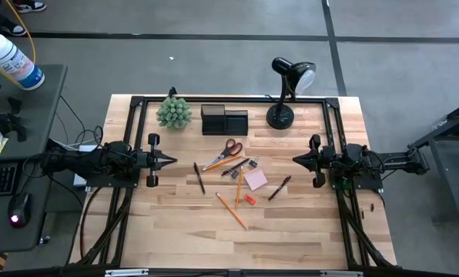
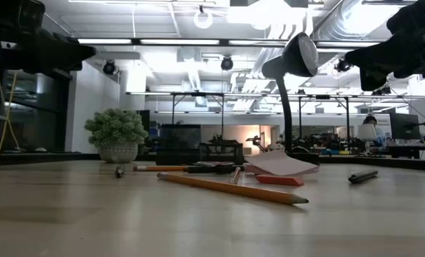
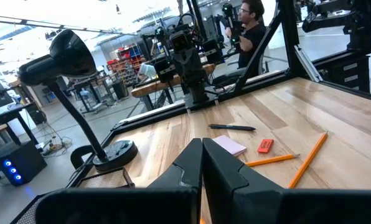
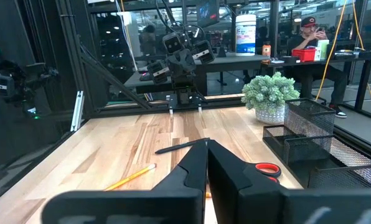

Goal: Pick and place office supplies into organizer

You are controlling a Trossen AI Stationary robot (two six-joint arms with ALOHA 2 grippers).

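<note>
**Both arms waiting shut, supplies lying unsorted**

The left gripper (image 1: 170,160) is hovering at the table's left edge with its fingers pressed together, holding nothing. The right gripper (image 1: 296,159) is mirroring it at the right edge, likewise closed and empty. Both are pointing inward at the work, which reads as a ready pose before the first pick.

Between them the supplies are lying loose on the wooden table (image 1: 291,231): orange-handled scissors (image 1: 225,152), a pink sticky-note pad (image 1: 255,179), a red eraser (image 1: 249,199), yellow pencils (image 1: 231,211) and dark pens (image 1: 279,188). The black mesh organizer (image 1: 223,120) is standing at the far edge, between a green plant (image 1: 173,113) and a black desk lamp (image 1: 289,91), apparently unfilled.
</note>
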